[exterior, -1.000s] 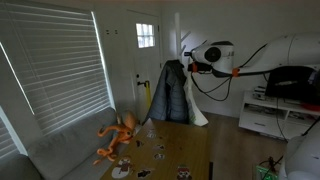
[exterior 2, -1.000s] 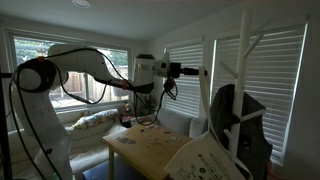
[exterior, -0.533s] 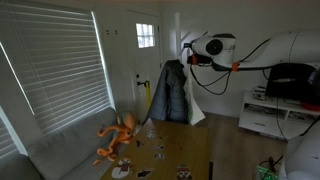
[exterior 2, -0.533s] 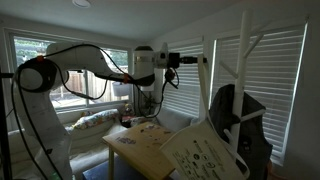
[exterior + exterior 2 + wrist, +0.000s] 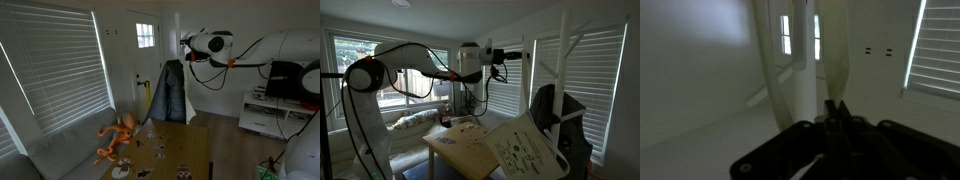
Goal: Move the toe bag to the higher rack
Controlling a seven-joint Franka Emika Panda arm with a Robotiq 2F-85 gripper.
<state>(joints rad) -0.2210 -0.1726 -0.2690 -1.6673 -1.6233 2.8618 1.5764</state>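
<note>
Lifting looks to be the step in hand: the gripper is high beside the stand; in the wrist view its fingers are pinched together on the pale straps, which run off toward 12 o'clock. The bag hangs by those straps at 6 o'clock of the gripper, swung out toward the camera above the table; as far as I can judge it is on no peg. In an exterior view the gripper sits at the stand's crown, at 12 o'clock of the coat; the bag itself is hard to pick out there.

The top peg lies at about 2 o'clock of the gripper. The next move probably calls for raising the strap loop above the peg's tip, carrying it across, lowering it over the peg, and only then letting go; the loop must be held wide enough to take the tip.

The coat hangs lower on the stand, at 5 o'clock of the gripper; its bulk is near the bag's path and could catch the cloth. A swinging bag may pull the loop off line; letting it settle seems wise. The blinds and the orange toy, at 8 o'clock, are well apart and no hindrance.
</note>
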